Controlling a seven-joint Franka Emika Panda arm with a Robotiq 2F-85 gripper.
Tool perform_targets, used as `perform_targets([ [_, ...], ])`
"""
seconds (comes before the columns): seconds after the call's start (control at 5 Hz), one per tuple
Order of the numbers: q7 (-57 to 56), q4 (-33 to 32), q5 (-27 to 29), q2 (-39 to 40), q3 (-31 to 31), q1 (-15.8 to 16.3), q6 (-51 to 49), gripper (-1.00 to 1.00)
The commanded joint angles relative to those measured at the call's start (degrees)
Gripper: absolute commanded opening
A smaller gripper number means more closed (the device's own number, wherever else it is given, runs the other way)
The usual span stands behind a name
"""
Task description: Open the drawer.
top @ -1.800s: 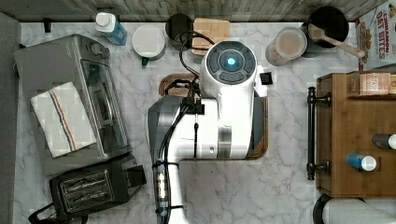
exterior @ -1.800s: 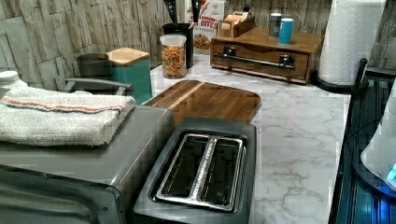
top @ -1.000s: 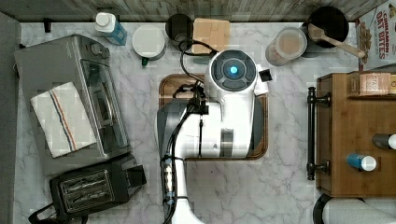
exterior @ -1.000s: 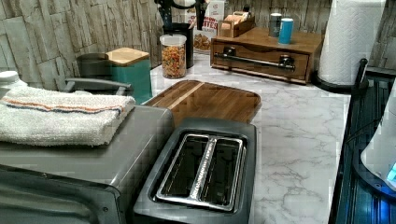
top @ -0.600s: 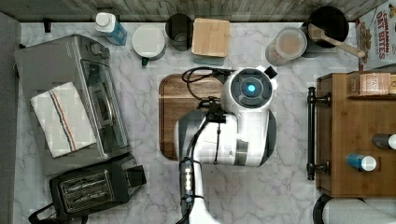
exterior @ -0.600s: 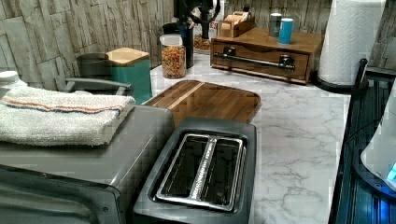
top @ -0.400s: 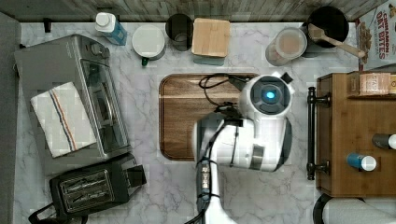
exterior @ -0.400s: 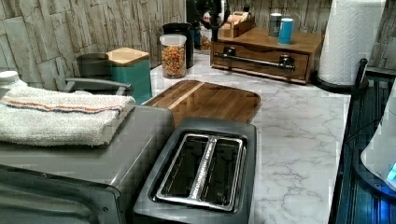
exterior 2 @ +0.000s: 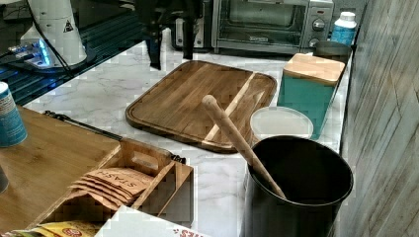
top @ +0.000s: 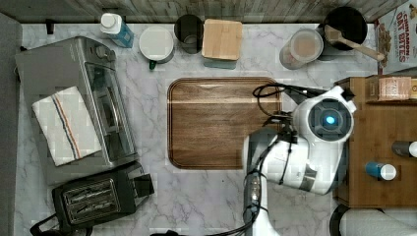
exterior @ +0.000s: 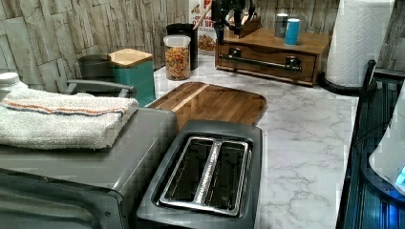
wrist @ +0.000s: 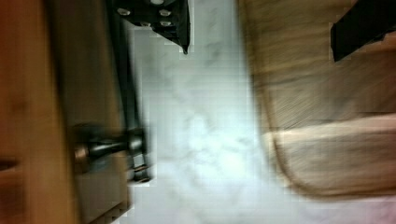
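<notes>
The wide, shallow medium-brown wooden drawer point(exterior: 267, 62) sits shut in a low wooden organiser box at the far end of the white marble counter point(exterior: 305, 143) in the left view, flush with the box front. A long black metal bar handle point(exterior: 260, 60) runs across its face on two short round posts, standing just off the wood; in the right view the same bar shows as a thin dark line point(exterior 2: 81, 125) along the far edge of the box top. In the top view the drawer unit point(top: 381, 142) lies at the top view's right edge, partly under the white robot arm point(top: 314, 147). The black two-finger gripper point(exterior: 233, 21) hangs above the counter just in front of the drawer, near the left view's left end of the handle, touching nothing. Its fingers point(wrist: 173, 21) stand spread apart, with bare marble between them in the wrist view, one finger close to the handle bar and the other over the dark rounded-corner wooden cutting board point(top: 221, 123). That board lies flat on the counter just beside the drawer front. On the box top stand a white-topped small blue bottle point(exterior: 292, 31) and a grey one point(exterior: 281, 25), upright and side by side.
</notes>
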Motion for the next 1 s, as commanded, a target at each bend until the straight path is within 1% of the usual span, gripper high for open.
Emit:
perform_targets([
  [0.2, -9.46, -0.32, -1.8, 2.37, -1.59, -4.2, 7.04, 1.0],
  [0.4, -11.64, -0.97, 0.24, 4.07, -2.74, -5.06, 9.58, 1.0],
  [0.6, -13.29, -2.23, 2.89, 5.1, -2.37, -6.22, 11.26, 1.0],
  [0.8, -8.73, -3.49, -0.79, 6.58, -3.19, -5.72, 13.83, 1.0],
  [1.0, -12.11, -4.38, 1.42, 8.36, -1.9, -8.37, 17.74, 1.0],
])
